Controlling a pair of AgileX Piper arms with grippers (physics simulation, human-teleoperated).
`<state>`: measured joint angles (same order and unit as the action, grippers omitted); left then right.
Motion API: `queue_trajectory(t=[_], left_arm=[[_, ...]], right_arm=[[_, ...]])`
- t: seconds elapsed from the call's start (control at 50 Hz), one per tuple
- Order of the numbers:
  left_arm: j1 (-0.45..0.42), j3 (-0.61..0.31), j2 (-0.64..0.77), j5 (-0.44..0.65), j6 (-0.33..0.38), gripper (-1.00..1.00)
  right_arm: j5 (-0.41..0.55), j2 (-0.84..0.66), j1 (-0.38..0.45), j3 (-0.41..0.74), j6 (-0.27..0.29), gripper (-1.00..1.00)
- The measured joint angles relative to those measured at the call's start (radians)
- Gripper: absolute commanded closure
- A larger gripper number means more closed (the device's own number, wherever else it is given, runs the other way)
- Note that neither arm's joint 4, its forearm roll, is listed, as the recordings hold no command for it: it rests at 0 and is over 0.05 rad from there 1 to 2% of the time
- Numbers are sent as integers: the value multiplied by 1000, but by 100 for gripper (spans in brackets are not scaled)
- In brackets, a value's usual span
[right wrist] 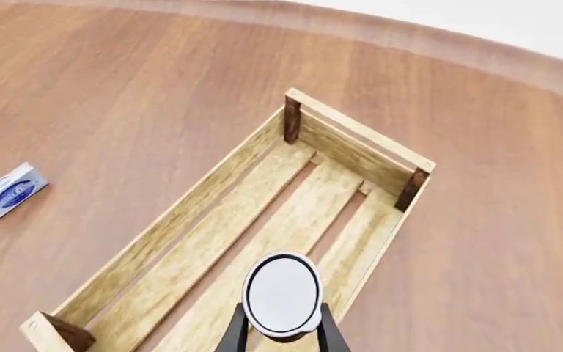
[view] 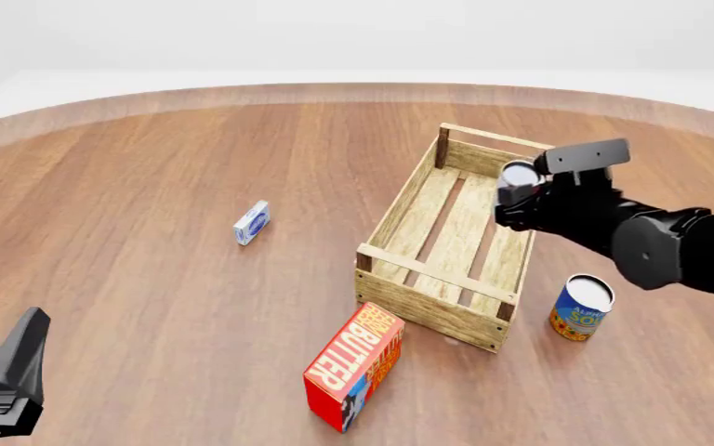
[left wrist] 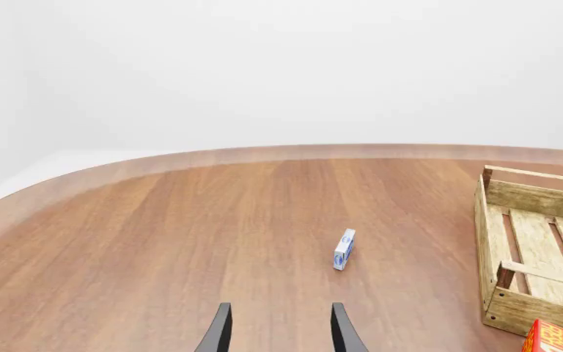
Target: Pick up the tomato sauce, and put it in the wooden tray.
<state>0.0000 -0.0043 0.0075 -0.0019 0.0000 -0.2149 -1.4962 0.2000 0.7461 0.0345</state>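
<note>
Left wrist view shows the left pincer (left wrist: 278, 331) spread and idle at the bottom edge, a small blue-white box (left wrist: 344, 249) beyond it and the wooden tray (left wrist: 495, 246) at the right edge. Front view has the right pincer (view: 515, 193) pinching the tomato sauce (view: 519, 175) above the tray's right rim, right of centre. Right wrist view looks down on the can's pale top at bottom centre, over the tray's slats. The carry seems nearly done; next comes lowering and releasing inside the walls.
</note>
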Motion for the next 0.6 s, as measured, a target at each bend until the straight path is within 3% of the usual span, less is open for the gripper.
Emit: queue_trajectory(t=[0.6], left_arm=[[0,0,0,0,0,-100]], right_arm=[[-109,-162,16,35,-28,100]])
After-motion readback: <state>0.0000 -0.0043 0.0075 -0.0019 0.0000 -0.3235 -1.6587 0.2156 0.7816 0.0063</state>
